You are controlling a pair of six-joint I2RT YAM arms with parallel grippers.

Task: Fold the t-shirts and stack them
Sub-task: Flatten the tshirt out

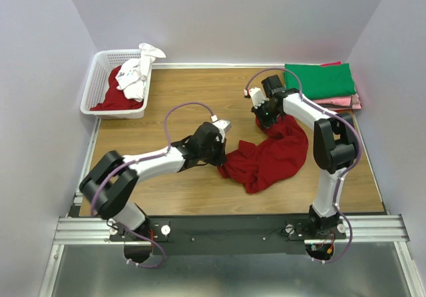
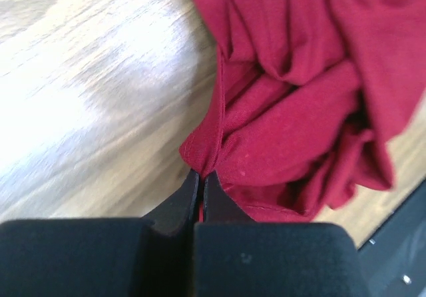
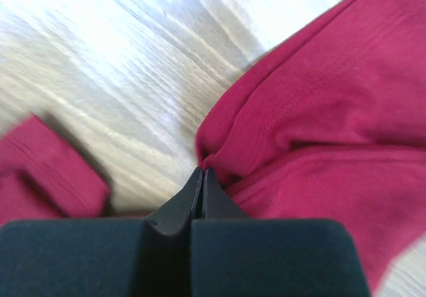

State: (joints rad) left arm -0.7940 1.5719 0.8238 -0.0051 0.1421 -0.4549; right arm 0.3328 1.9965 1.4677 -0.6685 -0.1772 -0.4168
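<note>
A dark red t-shirt lies crumpled on the wooden table between my arms. My left gripper is shut on its left edge; in the left wrist view the cloth bunches out from the closed tips. My right gripper is shut on the shirt's upper end; in the right wrist view the cloth runs from the closed tips. Folded green and pink t-shirts are stacked at the back right. A white t-shirt and a red one lie in the basket.
A white plastic lattice basket stands at the back left corner. Pale grey walls close the table on three sides. A black rail with the arm bases runs along the near edge.
</note>
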